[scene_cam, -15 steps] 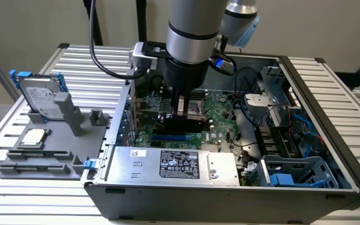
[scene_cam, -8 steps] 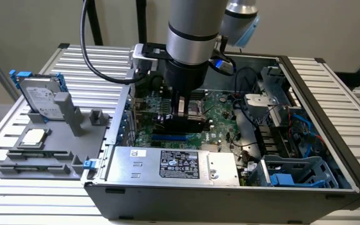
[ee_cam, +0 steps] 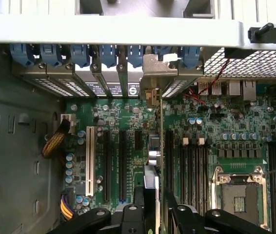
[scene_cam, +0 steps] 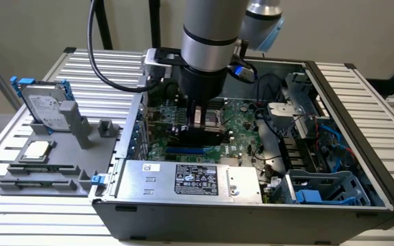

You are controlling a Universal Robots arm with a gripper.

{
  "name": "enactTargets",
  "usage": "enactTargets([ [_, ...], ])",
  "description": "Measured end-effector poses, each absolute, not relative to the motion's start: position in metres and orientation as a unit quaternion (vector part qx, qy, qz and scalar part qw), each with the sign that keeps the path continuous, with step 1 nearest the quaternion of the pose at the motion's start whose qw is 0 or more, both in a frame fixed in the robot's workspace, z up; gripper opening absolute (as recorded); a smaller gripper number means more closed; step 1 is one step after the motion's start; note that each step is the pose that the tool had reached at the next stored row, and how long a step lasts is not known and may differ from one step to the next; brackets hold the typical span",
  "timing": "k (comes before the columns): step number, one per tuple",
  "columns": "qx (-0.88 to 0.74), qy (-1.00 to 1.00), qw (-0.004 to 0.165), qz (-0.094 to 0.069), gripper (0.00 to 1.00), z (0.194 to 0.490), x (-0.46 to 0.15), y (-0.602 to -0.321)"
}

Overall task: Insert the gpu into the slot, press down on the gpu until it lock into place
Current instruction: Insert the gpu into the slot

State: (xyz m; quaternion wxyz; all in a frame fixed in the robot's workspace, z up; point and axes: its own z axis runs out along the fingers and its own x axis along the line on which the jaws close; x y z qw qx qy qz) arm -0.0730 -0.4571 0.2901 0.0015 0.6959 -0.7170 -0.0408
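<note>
gpu (scene_cam: 207,134) upright in jaws, over motherboard (scene_cam: 245,119)

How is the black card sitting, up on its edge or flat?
Up on its edge. From above, the card looks like a thin line across the green board, pinched by the gripper.

Thin gpu (ee_cam: 153,156) seen edge-on above the green board (ee_cam: 216,122), black gripper (ee_cam: 153,209) fingers pinching it on both sides, long black slots (ee_cam: 122,165) and one white slot (ee_cam: 89,161) beside it, blue clips (ee_cam: 79,52) along the case wall
</note>
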Motion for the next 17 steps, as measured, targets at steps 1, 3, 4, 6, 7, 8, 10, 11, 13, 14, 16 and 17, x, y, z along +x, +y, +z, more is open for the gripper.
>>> enactTargets([
  [1,0.695,-0.718,0.002,-0.041,0.26,0.2899,-0.0735,-0.4571],
  [3,0.694,-0.719,0.001,-0.041,0.26,0.2896,-0.0741,-0.4571],
  [4,0.694,-0.719,0.001,-0.041,0.26,0.2895,-0.0741,-0.4571],
  [6,0.693,-0.72,0.001,-0.041,0.26,0.2893,-0.0741,-0.4571],
  [7,0.693,-0.72,0.001,-0.041,0.26,0.2892,-0.0741,-0.4571],
  [8,0.693,-0.72,0.001,-0.041,0.26,0.2891,-0.0741,-0.457],
  [10,0.693,-0.72,0.001,-0.041,0.26,0.2889,-0.0742,-0.4569],
  [11,0.692,-0.72,0.001,-0.041,0.26,0.2886,-0.0742,-0.4567],
  [13,0.692,-0.72,0.001,-0.041,0.26,0.2884,-0.0747,-0.4565],
  [14,0.692,-0.72,0.001,-0.041,0.26,0.2882,-0.0751,-0.4564],
  [16,0.693,-0.72,0.001,-0.041,0.26,0.2877,-0.0755,-0.4563],
  [17,0.693,-0.72,0.001,-0.041,0.26,0.2875,-0.0755,-0.4563],
])
